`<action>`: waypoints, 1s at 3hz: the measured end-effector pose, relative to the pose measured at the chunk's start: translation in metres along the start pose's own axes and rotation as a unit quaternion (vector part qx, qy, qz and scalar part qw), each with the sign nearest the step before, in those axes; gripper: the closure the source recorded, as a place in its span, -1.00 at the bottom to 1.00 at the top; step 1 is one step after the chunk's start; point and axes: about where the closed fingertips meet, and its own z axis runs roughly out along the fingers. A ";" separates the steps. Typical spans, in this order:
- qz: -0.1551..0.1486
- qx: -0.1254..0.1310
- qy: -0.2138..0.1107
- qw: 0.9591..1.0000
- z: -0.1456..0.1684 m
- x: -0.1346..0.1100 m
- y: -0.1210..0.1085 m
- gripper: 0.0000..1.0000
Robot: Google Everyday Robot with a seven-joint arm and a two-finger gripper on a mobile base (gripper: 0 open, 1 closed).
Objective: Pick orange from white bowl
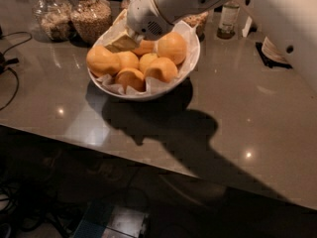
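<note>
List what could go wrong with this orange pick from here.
1. The orange sits at the white bowl's left rim, beside the gripper; a nudge might roll it onto the table.
2. Smaller oranges press against it and could shift or spill.
3. Glass jars stand close behind the bowl; the arm might bump them.
</note>
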 end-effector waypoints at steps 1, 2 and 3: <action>0.012 0.015 0.006 1.000 -0.006 0.015 0.000 0.62; 0.012 0.015 0.006 1.000 -0.006 0.015 0.000 0.15; 0.007 0.008 0.010 1.000 -0.002 0.012 -0.002 -0.31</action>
